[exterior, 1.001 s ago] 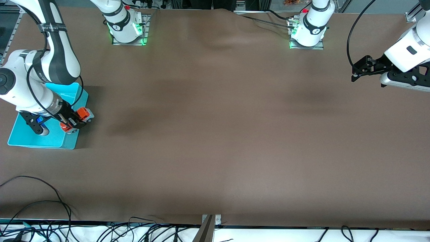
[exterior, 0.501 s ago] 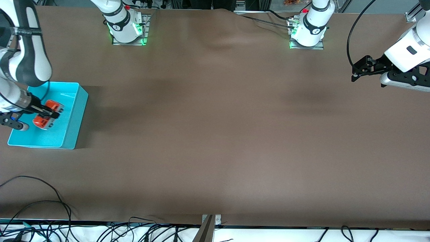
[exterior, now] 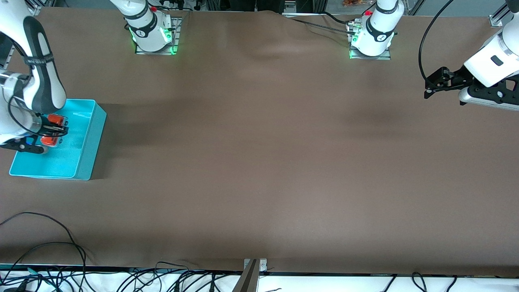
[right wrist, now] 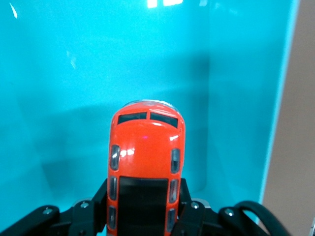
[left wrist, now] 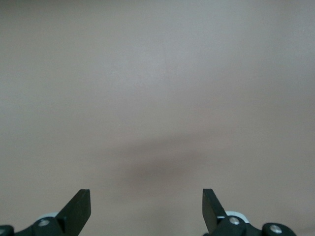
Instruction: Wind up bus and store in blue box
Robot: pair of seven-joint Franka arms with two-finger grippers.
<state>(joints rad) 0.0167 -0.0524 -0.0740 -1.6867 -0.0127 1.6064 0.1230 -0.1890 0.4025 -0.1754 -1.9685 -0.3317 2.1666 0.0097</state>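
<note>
The right gripper (exterior: 54,129) was over the blue box (exterior: 87,134), jaws clamped on the sides of the bus (exterior: 52,129). In the right wrist view the bus (right wrist: 145,167) hung above the box floor, nose toward a box wall (right wrist: 236,98); whether its wheels touched the floor could not be told.

The left gripper (exterior: 436,83) waited over bare table toward the left arm's end, well apart from the box, fingers (left wrist: 78,209) spread with nothing between them.

Risks, as judged: if the spring was wound, the bus could run on release, strike the low wall, and ride up or tip. A release from height could bounce it onto its side. Opening unevenly could drag it askew.

Against the frame one second back: the bus was then at the box wall toward the left arm's end, over the rim. Half a second back it was inside, over the floor. By this moment it sat deeper in, away from that wall, and a little farther from the front camera. The left arm had not moved.
</note>
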